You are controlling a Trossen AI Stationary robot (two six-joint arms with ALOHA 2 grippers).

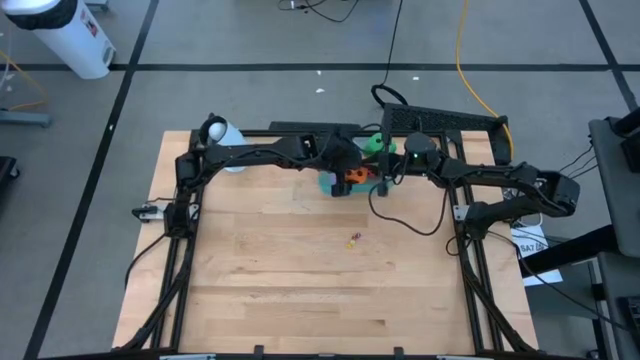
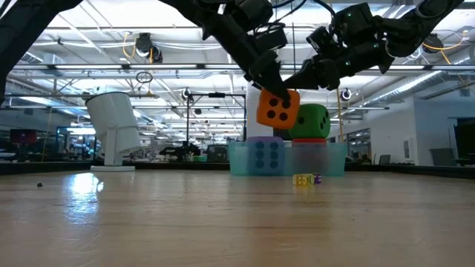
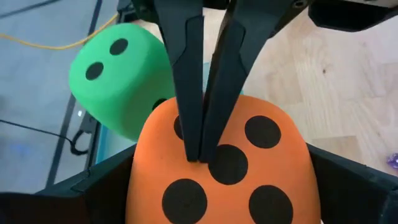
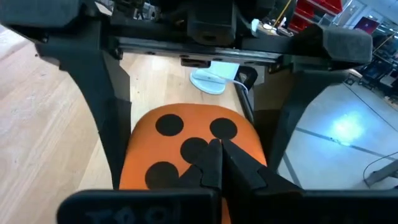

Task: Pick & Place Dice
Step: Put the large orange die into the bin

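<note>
An orange die point(image 2: 278, 108) with dark pips hangs in the air above the translucent teal tray point(image 2: 330, 159) at the table's far middle. My left gripper point(image 3: 221, 186) comes from the left and holds it with its jaws wide open. My right gripper point(image 4: 214, 155) comes from the right, shut, with its tips on the die. A green die point(image 2: 312, 121) sits high in the tray, just behind the orange one. It rests on something of which a red edge shows beneath. A purple-blue die point(image 2: 266, 156) lies inside the tray. My left gripper pinches the orange die by two opposite sides point(image 4: 127, 165), one finger on each. Its fingers point(image 4: 102, 118) slant down from the table's left. The die hangs clear above the tray, slightly tilted. My right gripper has its shut fingertips point(image 3: 199, 149) on the die's five-pip face, by the middle pip point(image 3: 229, 165). It comes nearly level from the table's right.
A white cylinder point(image 1: 222, 131) stands at the table's far left. A tiny yellow and purple thing point(image 1: 354, 239) lies on the bare wood near the table's middle. A black rack point(image 1: 440, 120) and cables lie beyond the far edge.
</note>
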